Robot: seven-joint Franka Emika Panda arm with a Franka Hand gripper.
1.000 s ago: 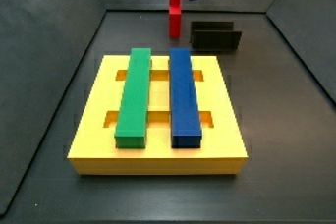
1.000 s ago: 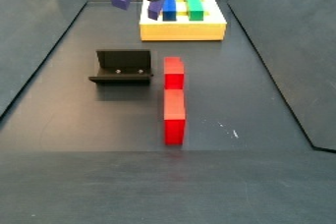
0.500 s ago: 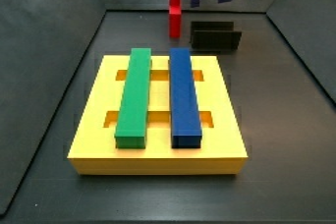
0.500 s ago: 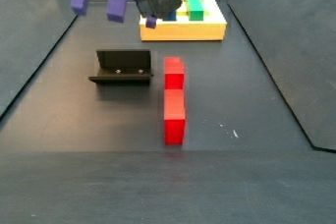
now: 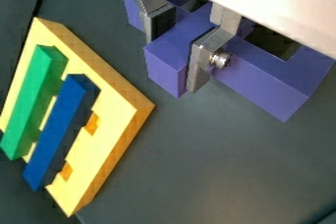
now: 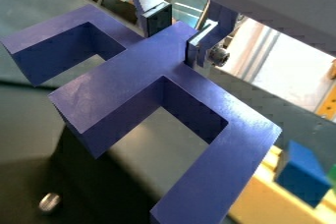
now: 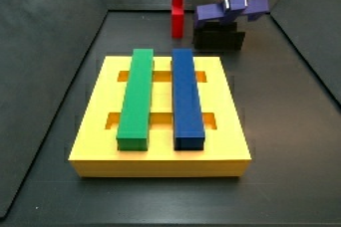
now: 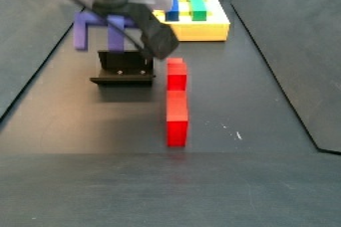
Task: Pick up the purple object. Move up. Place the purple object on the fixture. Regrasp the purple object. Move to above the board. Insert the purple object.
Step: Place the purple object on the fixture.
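Note:
My gripper (image 7: 230,2) is shut on the purple object (image 7: 216,12), a comb-shaped block with short prongs. It hangs just above the black fixture (image 7: 220,39) at the far end of the floor. In both wrist views the silver fingers (image 5: 202,63) clamp the block's middle rib (image 6: 144,79). In a side view the gripper (image 8: 118,20) and the purple object (image 8: 94,27) sit right over the fixture (image 8: 123,71); I cannot tell if they touch. The yellow board (image 7: 94,121) lies nearer the front, and also shows in a wrist view (image 5: 112,120).
A green bar (image 7: 135,97) and a blue bar (image 7: 188,100) lie across the board's slots. A red bar (image 7: 177,12) stands beside the fixture, and shows in a side view (image 8: 174,102) too. Dark walls rise on both sides of the floor.
The gripper has come down with the purple object, from high above the back of the floor to just over the fixture. Bars and board have not moved.

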